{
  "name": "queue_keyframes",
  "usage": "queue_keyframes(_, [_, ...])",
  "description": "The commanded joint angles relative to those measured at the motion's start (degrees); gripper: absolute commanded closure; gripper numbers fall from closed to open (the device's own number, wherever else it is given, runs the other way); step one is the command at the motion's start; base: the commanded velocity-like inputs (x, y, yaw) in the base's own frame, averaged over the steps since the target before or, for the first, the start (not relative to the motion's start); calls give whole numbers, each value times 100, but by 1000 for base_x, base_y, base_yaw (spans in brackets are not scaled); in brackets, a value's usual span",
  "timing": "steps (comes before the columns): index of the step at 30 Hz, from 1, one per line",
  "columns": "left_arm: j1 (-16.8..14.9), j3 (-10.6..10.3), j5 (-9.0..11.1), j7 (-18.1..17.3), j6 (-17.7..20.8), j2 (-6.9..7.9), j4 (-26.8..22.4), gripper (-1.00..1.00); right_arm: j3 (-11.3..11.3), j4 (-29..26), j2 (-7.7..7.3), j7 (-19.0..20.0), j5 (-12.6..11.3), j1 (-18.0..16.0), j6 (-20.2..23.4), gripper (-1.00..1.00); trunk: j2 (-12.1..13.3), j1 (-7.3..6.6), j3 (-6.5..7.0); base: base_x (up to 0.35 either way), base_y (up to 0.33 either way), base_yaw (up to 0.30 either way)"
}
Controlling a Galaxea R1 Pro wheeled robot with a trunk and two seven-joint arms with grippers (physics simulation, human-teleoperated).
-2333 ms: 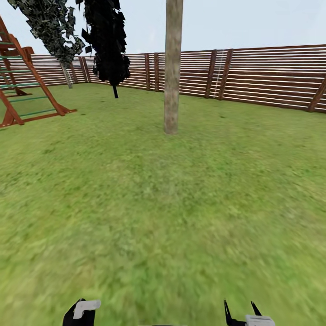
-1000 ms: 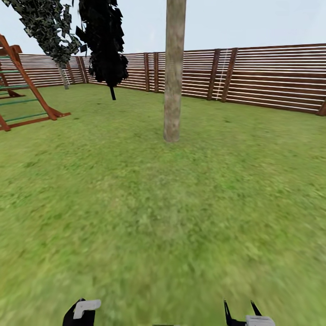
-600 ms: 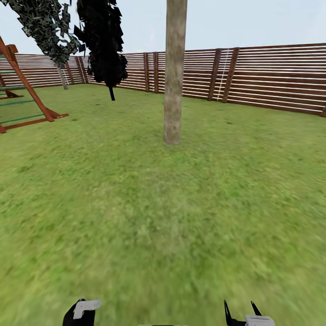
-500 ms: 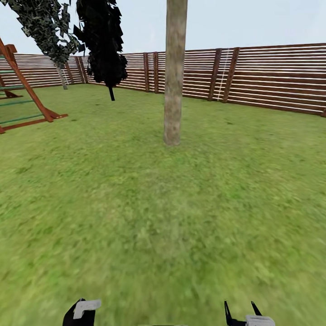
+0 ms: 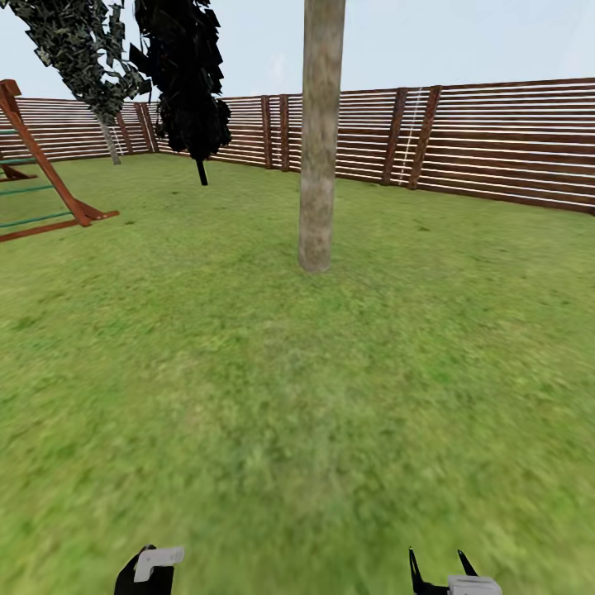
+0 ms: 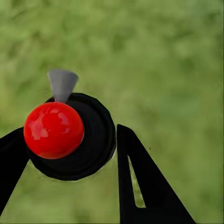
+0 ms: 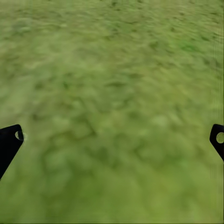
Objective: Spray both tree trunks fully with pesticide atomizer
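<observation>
A: Where is the pesticide atomizer?

B: In the left claw (image 6: 65,154). The left wrist view has the small dark round-bodied bottle (image 6: 93,140) clamped between the two black fingers (image 6: 140,186), a glossy red ball top (image 6: 53,129) and a grey cone nozzle (image 6: 62,84) facing the blurred grass. From the head view the left claw (image 5: 149,570) sits at the lower edge with a pale piece on top.

A: Right claw?

B: Spread wide, nothing in it. Its black tips (image 7: 10,142) sit at opposite edges of the right wrist view with only lawn between. In the head view the right claw (image 5: 438,570) shows low down, prongs parted.

A: Target?

B: One tall tree trunk (image 5: 318,140), straight, mottled beige-grey bark, dead ahead on the green grass floor (image 5: 297,397). Well apart from the robot; open lawn between. No white specks on the bark that I can make out.

A: Surroundings?

B: Brown horizontal-slat wooden fence (image 5: 496,140) behind, dark blocky foliage (image 5: 186,74) at upper left, red-brown wooden play frame (image 5: 41,182) far left.

A: Step in hand?

B: Judged as the approach to the trunk. To do it well: close in until the trunk is near, keep it centred, then raise the left arm so the nozzle faces the bark rather than the ground. Sweep base to top, and work round the trunk, since coverage must be full. Keep the grip firm; that round body could twist between the fingers
</observation>
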Motion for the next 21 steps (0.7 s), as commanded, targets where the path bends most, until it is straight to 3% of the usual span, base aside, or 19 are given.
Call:
queue_keyframes(1, [0,0,0,0,0,0,-1,100,-2,0,0,0,0,0,0,-100,0,0,0,342,0,0])
queue_keyframes(21, [0,0,0,0,0,0,-1,100,2,0,0,0,0,0,0,-100,0,0,0,341,0,0])
